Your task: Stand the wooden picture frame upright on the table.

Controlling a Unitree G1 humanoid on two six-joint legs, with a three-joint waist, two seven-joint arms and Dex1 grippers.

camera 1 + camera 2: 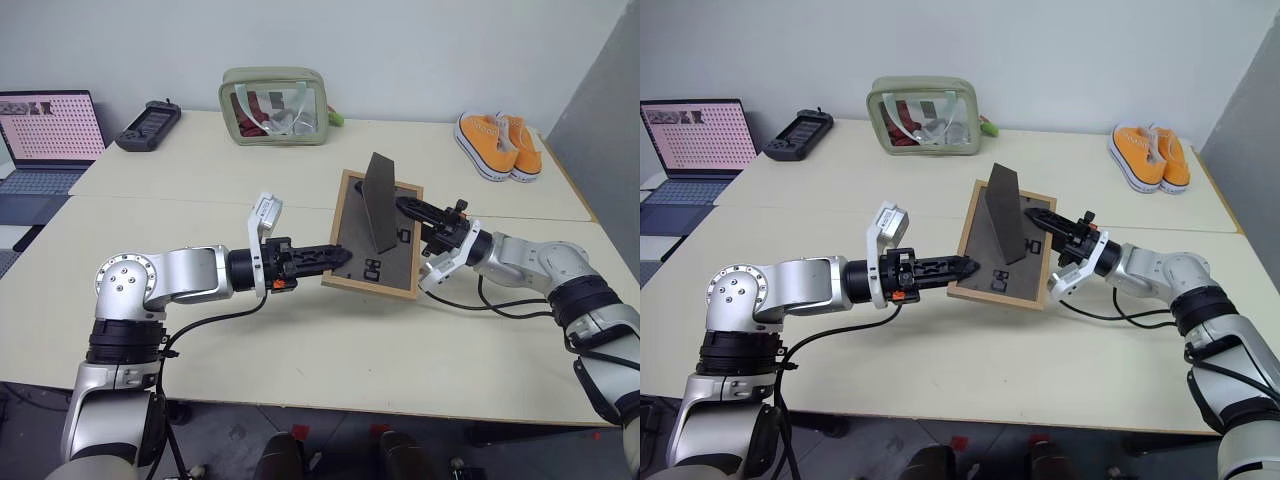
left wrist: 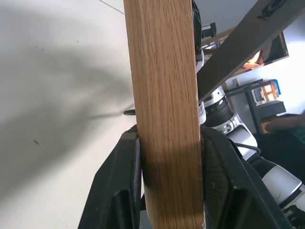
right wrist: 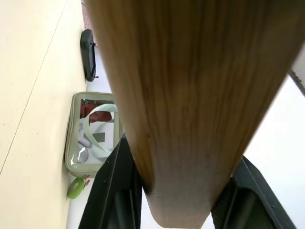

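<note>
The wooden picture frame (image 1: 352, 228) hangs tilted just above the cream table (image 1: 180, 215), dark back panel up, with its fold-out stand (image 1: 379, 203) sticking up. My left gripper (image 1: 340, 257) is shut on the frame's near left corner; the left wrist view shows the light wood border (image 2: 164, 95) pinched between both fingers (image 2: 121, 181). My right gripper (image 1: 408, 212) holds the frame's right edge. In the right wrist view the border (image 3: 190, 95) sits tight between the black fingers (image 3: 114, 186). The picture side faces down, hidden.
A green transparent pouch (image 1: 274, 105) stands at the back of the table. Orange shoes (image 1: 498, 143) lie at the back right. A black game controller (image 1: 148, 124) and an open laptop (image 1: 45, 140) are at the back left.
</note>
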